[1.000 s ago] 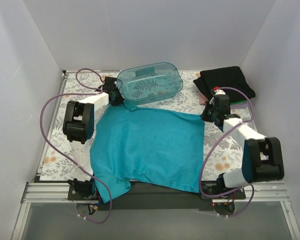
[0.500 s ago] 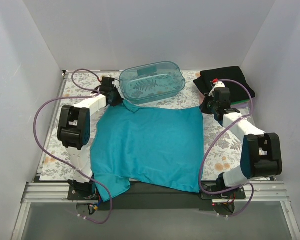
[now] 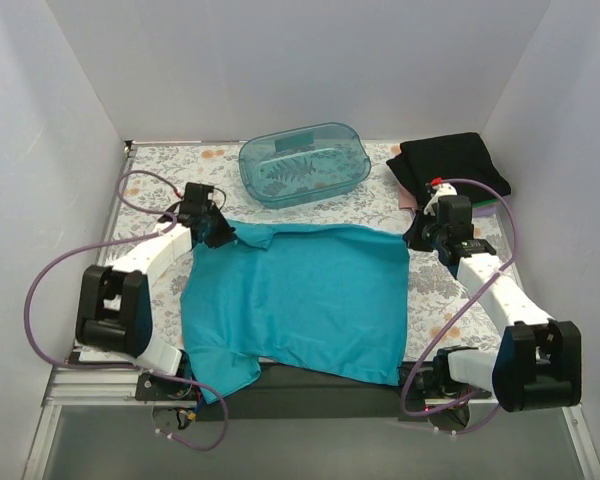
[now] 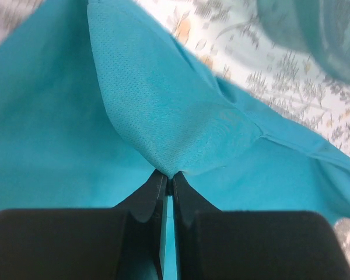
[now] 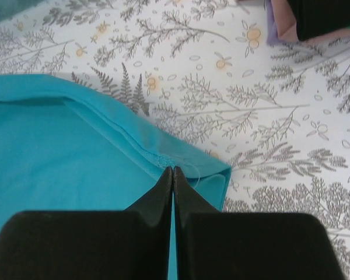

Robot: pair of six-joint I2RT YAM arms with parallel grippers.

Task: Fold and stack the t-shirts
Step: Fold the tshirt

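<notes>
The teal-blue t-shirt [image 3: 300,295] lies spread on the table's middle, its near edge hanging over the front. My left gripper [image 3: 218,233] is shut on its far left corner; the left wrist view shows the cloth [image 4: 181,125] pinched at the fingertips and pulled up in a fold. My right gripper [image 3: 418,237] is shut on the far right corner, where the hem [image 5: 163,157] meets the fingertips. A stack of folded shirts, black on top [image 3: 452,165] with pinkish and green edges beneath, sits at the back right.
A translucent teal plastic tub [image 3: 303,163] stands upright at the back middle, just beyond the shirt. White walls close in the floral tablecloth [image 3: 445,300] on three sides. Purple cables loop beside both arms.
The left gripper has drawn the shirt's far edge toward the near side, away from the tub. The left gripper has moved left and nearer; the far edge now lies straighter.
</notes>
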